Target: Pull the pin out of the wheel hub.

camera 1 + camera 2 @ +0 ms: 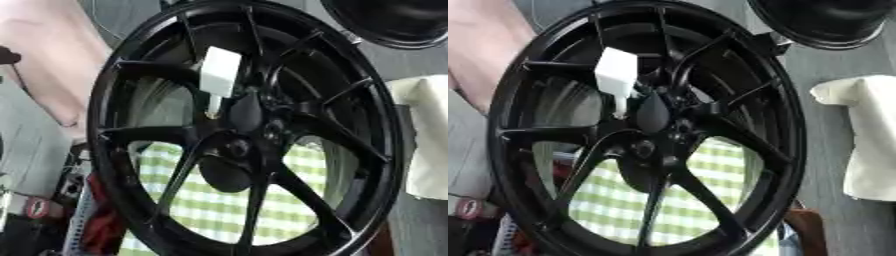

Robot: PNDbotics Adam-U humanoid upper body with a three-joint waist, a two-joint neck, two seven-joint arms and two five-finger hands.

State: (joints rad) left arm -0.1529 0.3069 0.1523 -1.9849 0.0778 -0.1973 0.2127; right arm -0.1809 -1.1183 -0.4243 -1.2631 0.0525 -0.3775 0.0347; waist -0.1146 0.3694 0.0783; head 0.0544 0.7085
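One big black wheel hub [249,130] fills almost the whole view, standing tilted with its spoked face toward us and its rim cut off at the bottom edge. Near its centre, just up and left of the middle boss, sits the pin [218,80]: a white blocky head with a thinner white shaft below it, ending in a small brass-coloured tip that meets the hub by the bolt holes. It looks seated in one of those holes, though the dark metal there makes it hard to be sure how deep it goes.

Through the gaps between the lower spokes shows a green-and-white checked cloth [219,205] lying behind the wheel. Another black round thing [824,22], perhaps a second wheel, pokes in at the top right corner, mostly cut off. To the right lies a cream-coloured cloth [868,145] on the grey floor [824,90]. On the left, behind the rim, hangs something pale pink [52,60], blurred. Low on the left are a few red and white bits [39,207] that I cannot make out, and no writing on them can be read.

Neither of the robot's hands is anywhere to be seen, so nothing can be said of their fingers; the pin stands untouched.
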